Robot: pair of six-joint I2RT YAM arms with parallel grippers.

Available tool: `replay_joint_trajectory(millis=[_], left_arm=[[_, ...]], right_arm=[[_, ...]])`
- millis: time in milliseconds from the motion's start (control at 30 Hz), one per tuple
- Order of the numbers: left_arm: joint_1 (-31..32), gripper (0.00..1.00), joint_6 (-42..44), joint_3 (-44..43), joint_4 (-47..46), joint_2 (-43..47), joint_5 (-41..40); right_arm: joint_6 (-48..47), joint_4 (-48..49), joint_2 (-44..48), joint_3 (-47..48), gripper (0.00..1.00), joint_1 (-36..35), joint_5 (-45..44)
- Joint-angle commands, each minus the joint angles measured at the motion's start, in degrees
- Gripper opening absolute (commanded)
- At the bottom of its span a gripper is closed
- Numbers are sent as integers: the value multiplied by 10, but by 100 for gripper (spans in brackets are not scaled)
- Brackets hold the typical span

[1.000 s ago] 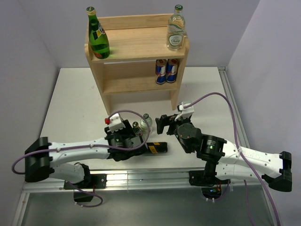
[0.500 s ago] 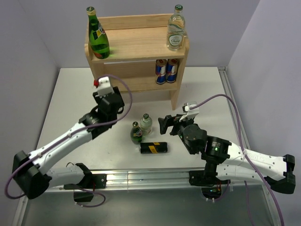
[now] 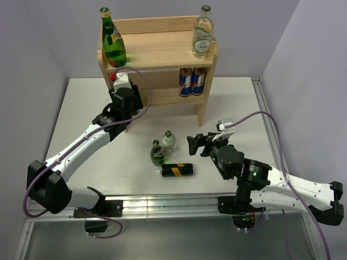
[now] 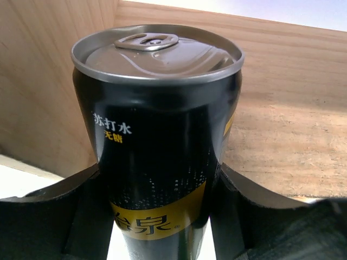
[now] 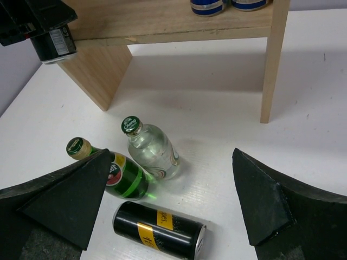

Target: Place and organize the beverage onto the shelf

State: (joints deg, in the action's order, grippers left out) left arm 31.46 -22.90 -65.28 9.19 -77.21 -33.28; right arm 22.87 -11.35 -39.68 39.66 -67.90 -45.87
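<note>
- Holding a black can (image 4: 157, 108) upright, the left pincer (image 4: 160, 216) is clamped on it at the left end of the shelf's (image 3: 162, 51) lower tier.
- Shelved: tall green bottle (image 3: 113, 46), tall clear bottle (image 3: 203, 40), blue cans (image 3: 192, 81).
- Left on the counter (image 3: 81, 119): small green bottle (image 5: 116, 176), small clear bottle (image 5: 152, 151), lying can (image 5: 160, 230), below the wide-open, empty right pincer (image 5: 169, 162).

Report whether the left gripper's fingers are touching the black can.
Touching. The left wrist view shows the black can upright between the left fingers, with one pressed flush against each side and no gap visible.
</note>
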Motion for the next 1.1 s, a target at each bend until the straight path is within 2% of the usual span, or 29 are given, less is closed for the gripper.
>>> replay_joint_trajectory(millis=[0,367,700,867,1067], left_arm=[[-23,0,14,-42,-107,1,3],[-20,0,21,-54,-124,22,24],[-15,0,64,-33,-196,63,52],[12,0,132,14,-288,70,16],[22,0,155,72,-382,53,-20]], right_arm=[[-4,11,4,-10,100,0,-16],[-3,38,-32,-13,100,2,-2],[-3,58,-56,-18,100,10,10],[-4,68,-61,-25,100,15,17],[-4,81,-67,-33,100,26,28]])
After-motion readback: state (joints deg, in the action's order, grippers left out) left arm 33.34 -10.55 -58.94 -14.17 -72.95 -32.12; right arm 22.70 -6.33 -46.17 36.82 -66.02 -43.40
